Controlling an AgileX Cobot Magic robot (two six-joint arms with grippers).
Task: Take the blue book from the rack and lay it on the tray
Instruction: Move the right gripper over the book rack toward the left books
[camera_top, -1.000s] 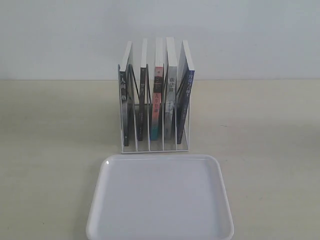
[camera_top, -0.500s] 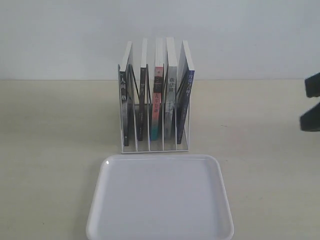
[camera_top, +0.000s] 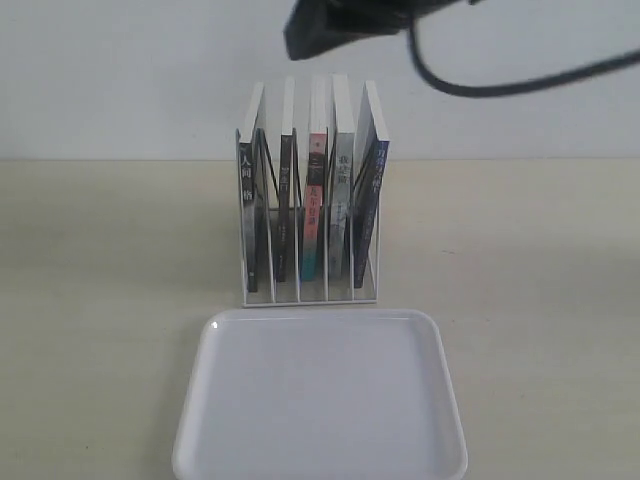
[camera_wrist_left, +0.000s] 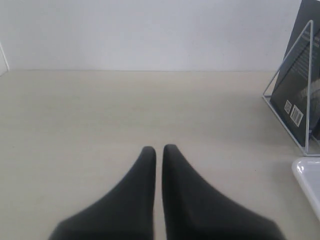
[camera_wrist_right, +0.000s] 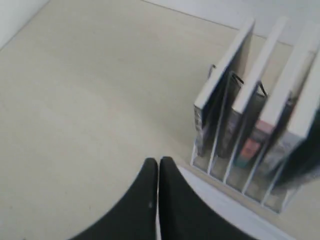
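Note:
The white wire rack (camera_top: 310, 301) stands mid-table with five upright books. The blue book (camera_top: 374, 195) fills its rightmost slot, dark blue spine facing the camera. In front lies the white tray (camera_top: 320, 400), with nothing on it. My right arm (camera_top: 340, 25) hangs dark above the rack's top, trailing a cable. Its wrist view looks down on the rack (camera_wrist_right: 220, 162) and the tray (camera_wrist_right: 235, 210), with the right gripper (camera_wrist_right: 158, 161) shut and holding nothing. The left gripper (camera_wrist_left: 159, 149) is shut over bare table, left of the rack (camera_wrist_left: 306, 90) and of a tray corner (camera_wrist_left: 307, 175).
Next to the blue book stand a pale-spined book (camera_top: 343, 190), a pink-and-teal-spined book (camera_top: 315, 205) and two black-spined books (camera_top: 248, 200). A white wall rises behind the beige table (camera_top: 100, 260). Bare tabletop lies on both sides of the rack.
My right arm came into view at the right edge half a second ago and has swung leftward to above the rack. Books, rack and tray have not moved.

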